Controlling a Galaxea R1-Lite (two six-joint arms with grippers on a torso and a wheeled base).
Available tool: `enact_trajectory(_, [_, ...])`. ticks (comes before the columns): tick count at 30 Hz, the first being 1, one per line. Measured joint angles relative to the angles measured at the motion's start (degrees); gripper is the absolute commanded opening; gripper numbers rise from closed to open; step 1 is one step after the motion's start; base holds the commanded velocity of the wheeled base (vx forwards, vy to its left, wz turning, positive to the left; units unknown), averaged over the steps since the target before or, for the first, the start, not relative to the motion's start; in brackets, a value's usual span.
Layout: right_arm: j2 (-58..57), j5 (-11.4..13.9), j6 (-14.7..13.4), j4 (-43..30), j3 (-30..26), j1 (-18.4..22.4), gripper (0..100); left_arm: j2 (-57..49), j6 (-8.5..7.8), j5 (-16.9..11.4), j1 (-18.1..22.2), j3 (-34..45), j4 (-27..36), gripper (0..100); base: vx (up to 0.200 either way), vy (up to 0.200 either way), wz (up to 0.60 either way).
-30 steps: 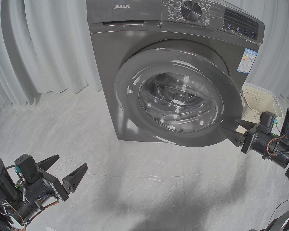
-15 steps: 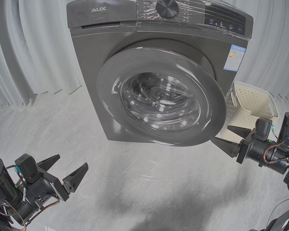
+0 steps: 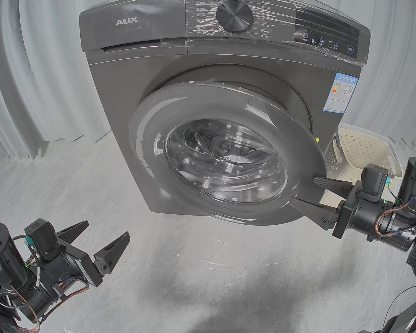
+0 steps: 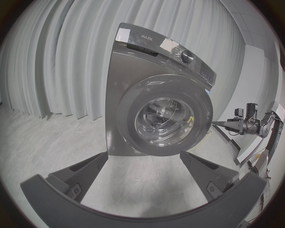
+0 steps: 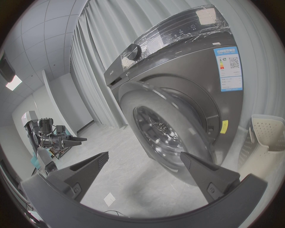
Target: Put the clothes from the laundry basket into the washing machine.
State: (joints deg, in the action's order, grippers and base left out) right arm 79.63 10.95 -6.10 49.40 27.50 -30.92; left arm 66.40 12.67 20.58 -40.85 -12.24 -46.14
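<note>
Right gripper (image 3: 302, 189) is released, jaws spread wide, holding nothing. Its fingertips (image 3: 318, 181) sit at the right rim of the washer door (image 3: 182, 104). Can't tell whether they touch the rim. In the right wrist view, the gripper (image 5: 144, 154) frames the door's (image 5: 166, 118) lower edge, with one finger overlapping it.

Door is ajar. Its right edge stands off the washer (image 3: 130, 86) front and the gap shows in the right wrist view. Can't make out any clothes through the glass.

Basket (image 3: 368, 149) is cream and perforated. It stands on the floor (image 3: 195, 269) just beside the washer's right side, behind the right gripper. Its lower part is hidden.

Left gripper (image 3: 105, 230) is also released, wide open and empty. It is low over the floor, well apart from the washer and facing the door (image 4: 166, 89).

Top panel with the dial (image 3: 234, 15) is wrapped in film. There is a label (image 3: 340, 93) on the front, upper right. Grey curtains (image 3: 43, 65) hang behind.
</note>
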Motion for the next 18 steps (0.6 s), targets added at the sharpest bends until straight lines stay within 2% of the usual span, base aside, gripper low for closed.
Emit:
enact_trajectory(5, [1.85, -0.44, 0.0, -0.21, 3.12, 0.22, 100, 0.22, -0.11, 0.02, -0.02, -0.21, -0.02, 100, 0.2, 0.0, 0.0])
enact_trajectory(12, [6.18, -7.07, 0.18, 0.2, 10.42, 1.54, 100, 0.27, -0.22, 0.09, -0.07, 0.3, -1.21, 100, 0.0, 0.0, 0.0])
enact_trajectory(17, [9.9, -10.48, 0.05, 1.29, 14.69, 2.19, 100, -0.28, -0.29, 0.9, 0.0, 2.93, -3.01, 100, 0.0, 0.0, 0.0])
enact_trajectory(18, [10.56, -10.51, -0.09, 2.15, 14.97, 2.45, 100, -0.56, -0.29, 1.1, -0.02, 3.47, -3.25, 100, 0.0, 0.0, 0.0])
